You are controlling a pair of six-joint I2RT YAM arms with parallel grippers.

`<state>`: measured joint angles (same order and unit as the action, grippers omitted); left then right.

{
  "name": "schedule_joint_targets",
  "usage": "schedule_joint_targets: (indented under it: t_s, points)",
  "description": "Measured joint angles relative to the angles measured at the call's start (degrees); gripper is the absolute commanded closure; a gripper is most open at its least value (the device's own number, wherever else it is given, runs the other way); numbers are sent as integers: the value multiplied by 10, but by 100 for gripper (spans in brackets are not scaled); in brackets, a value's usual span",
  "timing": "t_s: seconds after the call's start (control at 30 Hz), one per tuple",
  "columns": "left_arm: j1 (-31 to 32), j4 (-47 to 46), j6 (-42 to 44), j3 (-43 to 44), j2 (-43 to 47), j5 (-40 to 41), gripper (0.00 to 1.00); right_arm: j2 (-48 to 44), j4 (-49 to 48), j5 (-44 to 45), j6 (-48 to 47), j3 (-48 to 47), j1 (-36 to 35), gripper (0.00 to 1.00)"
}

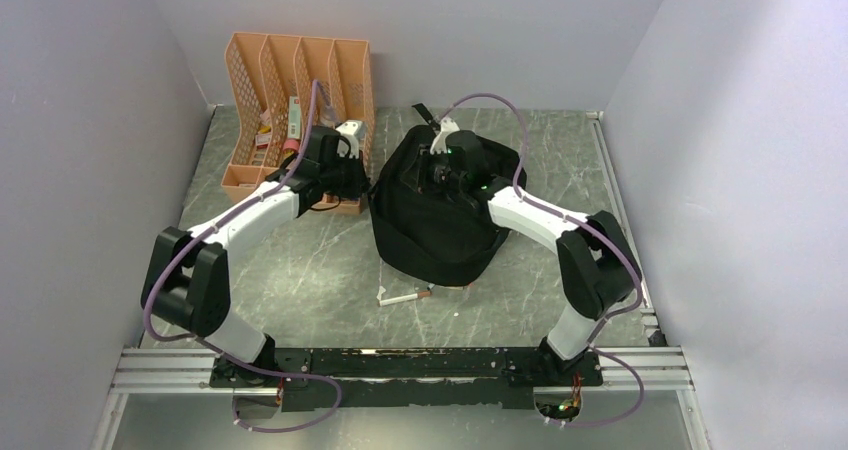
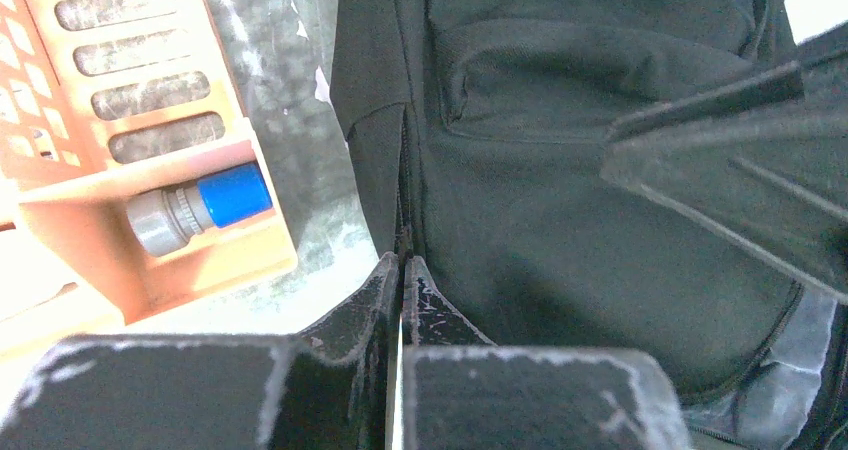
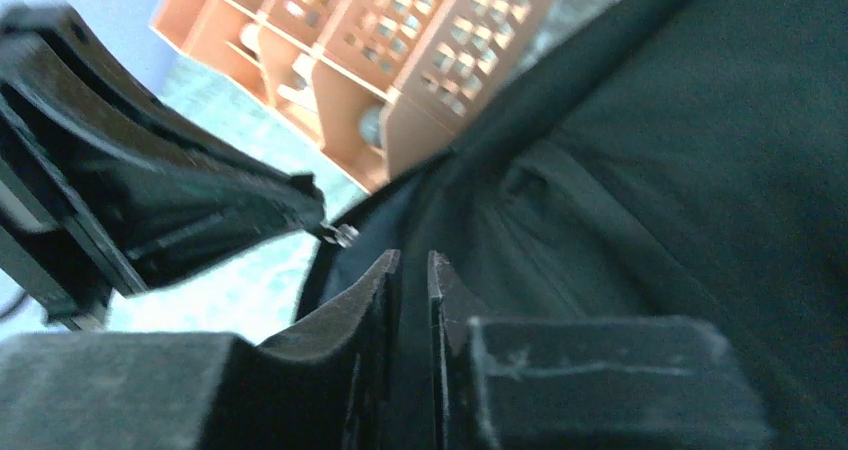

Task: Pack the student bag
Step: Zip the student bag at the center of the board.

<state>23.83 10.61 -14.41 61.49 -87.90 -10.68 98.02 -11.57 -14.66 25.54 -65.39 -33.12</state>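
The student bag [image 1: 440,235], a large black fabric backpack, lies in the middle of the table. My left gripper [image 1: 362,180] is at its left edge. In the left wrist view it [image 2: 402,262] is shut, its tips pinching the bag [image 2: 560,170] at a seam by the zipper. In the right wrist view a small metal zipper pull [image 3: 345,233] shows just off the left gripper's tip. My right gripper [image 1: 447,175] is moving above the bag. Its jaws [image 3: 412,258] stand a narrow gap apart over the black fabric [image 3: 680,150], gripping nothing that I can make out.
An orange slotted file organizer [image 1: 300,80] stands at the back left, just beyond the left gripper, with items in its slots. A grey tube with a blue band [image 2: 200,205] lies in its near compartment. A white pen [image 1: 405,296] lies on the table in front of the bag.
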Motion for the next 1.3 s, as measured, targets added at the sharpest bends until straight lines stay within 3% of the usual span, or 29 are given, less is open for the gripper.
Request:
schedule_joint_targets:
  t_s: [0.17, 0.33, 0.5, 0.77, 0.97, 1.03, 1.2, 1.3]
  points:
    - [0, -4, -4, 11, -22, 0, 95, -47, 65, 80, -14, 40, 0, 59]
    - [0, -6, -4, 42, -38, 0, 95, -134, 118, 176, -18, 81, 11, 57]
    - [0, -9, 0, 96, -91, 2, 95, -205, 146, 213, -16, 113, 36, 56]
    - [0, -9, 3, 172, -191, 11, 95, -247, 181, 242, 7, 164, 42, 53]
    - [-3, 2, 1, 221, -218, 44, 95, -275, 212, 290, 31, 187, 49, 48]
    - [-5, 4, -1, 227, -218, 58, 89, -286, 221, 309, 42, 192, 56, 46]
    - [-7, 3, -2, 212, -201, 80, 60, -303, 241, 329, 72, 215, 99, 43]
    - [-9, 3, 2, 189, -168, 73, 53, -303, 255, 314, 82, 228, 137, 43]
